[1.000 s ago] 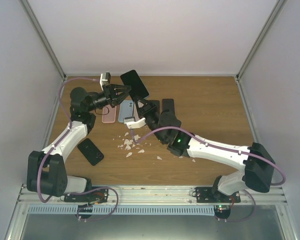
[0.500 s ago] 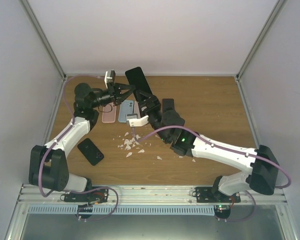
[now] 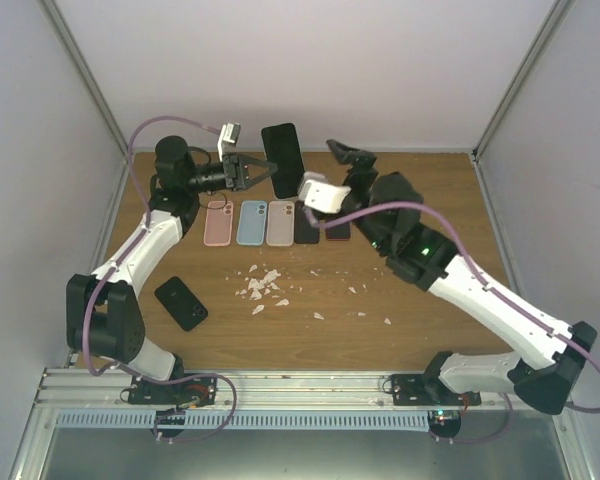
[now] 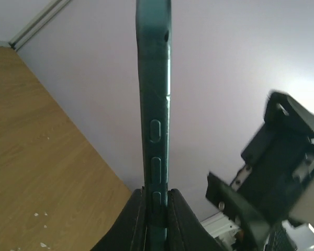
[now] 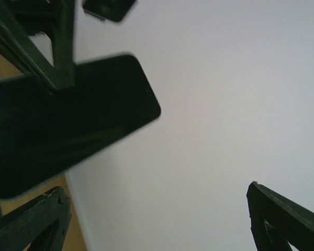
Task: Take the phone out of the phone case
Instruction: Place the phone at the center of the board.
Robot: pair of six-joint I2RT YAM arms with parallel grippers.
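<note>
A black phone sits in a dark teal phone case and is held upright in the air near the back wall. My left gripper is shut on the case's left edge, and in the left wrist view the jaws press both faces, with the side buttons showing. My right gripper hangs open just right of the phone, touching nothing. The right wrist view shows the phone at upper left, outside the wide-spread gripper.
On the wooden table lie a pink case, a blue case, a beige case and two dark phones in a row. Another black phone lies front left. White crumbs are scattered mid-table.
The right gripper has opened, let go and lifted up and to the right, off the row of cases. The left arm has turned the phone more upright toward the back wall.
</note>
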